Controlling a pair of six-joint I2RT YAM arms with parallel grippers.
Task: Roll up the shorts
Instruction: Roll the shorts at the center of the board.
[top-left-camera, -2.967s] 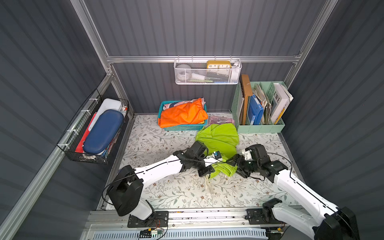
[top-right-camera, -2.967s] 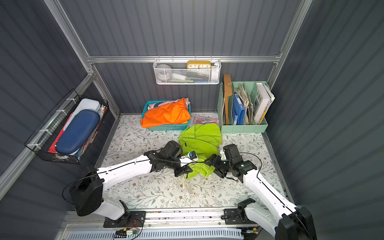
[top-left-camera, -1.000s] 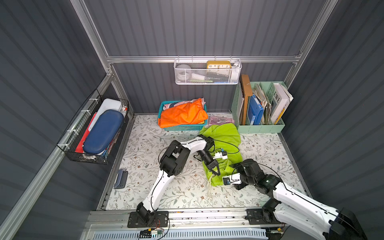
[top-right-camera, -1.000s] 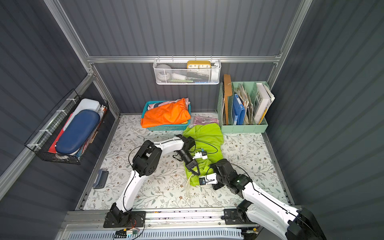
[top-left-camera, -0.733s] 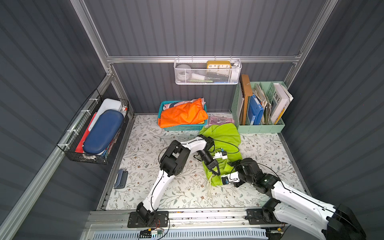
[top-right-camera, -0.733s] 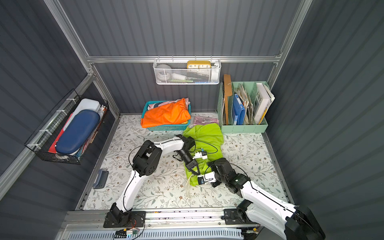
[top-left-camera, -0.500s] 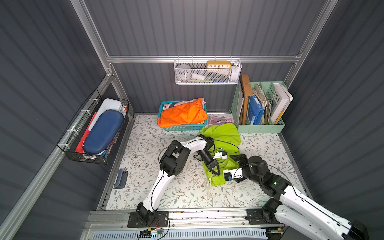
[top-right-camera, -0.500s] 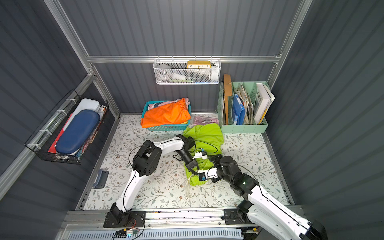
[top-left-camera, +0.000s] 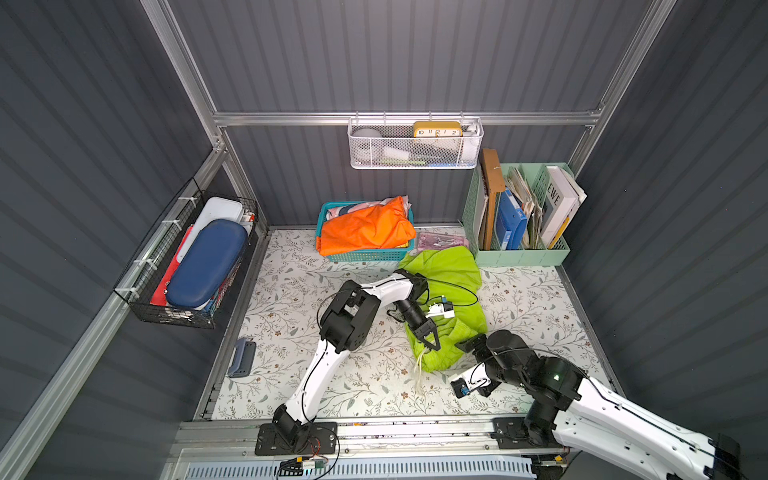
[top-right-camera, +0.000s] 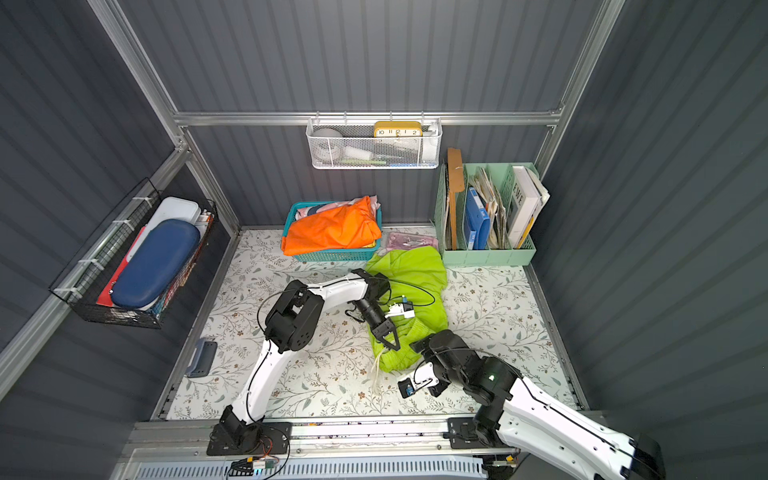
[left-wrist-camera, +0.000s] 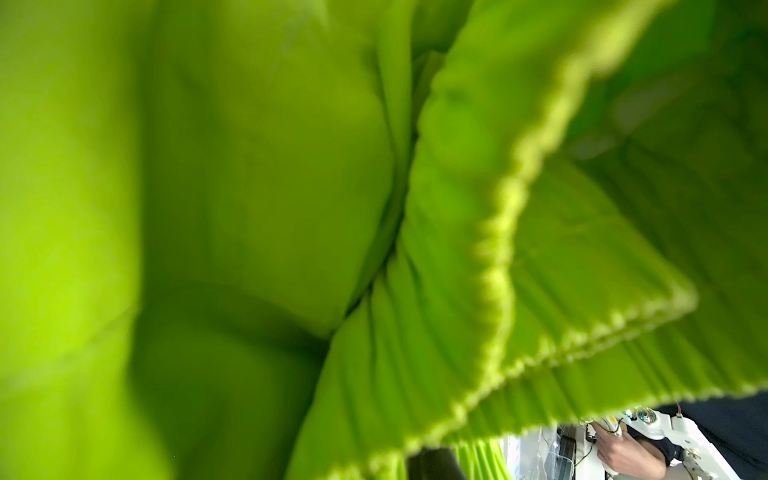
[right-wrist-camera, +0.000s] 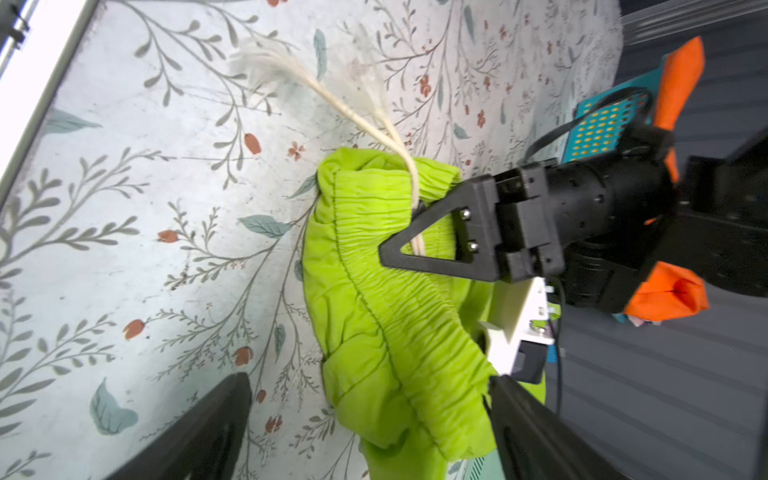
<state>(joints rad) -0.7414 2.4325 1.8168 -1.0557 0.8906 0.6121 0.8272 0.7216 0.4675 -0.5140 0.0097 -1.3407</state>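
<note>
Lime-green shorts (top-left-camera: 453, 270) bunched on floral desk (top-left-camera: 291, 291), left jaws clamping waistband (right-wrist-camera: 365, 257), right jaws spread wide alongside, teal basket (top-left-camera: 365, 254) of orange cloth behind

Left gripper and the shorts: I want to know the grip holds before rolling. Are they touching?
Touching. The right wrist view shows the left gripper closed on the waistband of the shorts, no gap.

Lime-green shorts (top-left-camera: 446, 270), crumpled lengthwise, near end bunched, cream drawstring (top-left-camera: 419, 372) trailing
</note>
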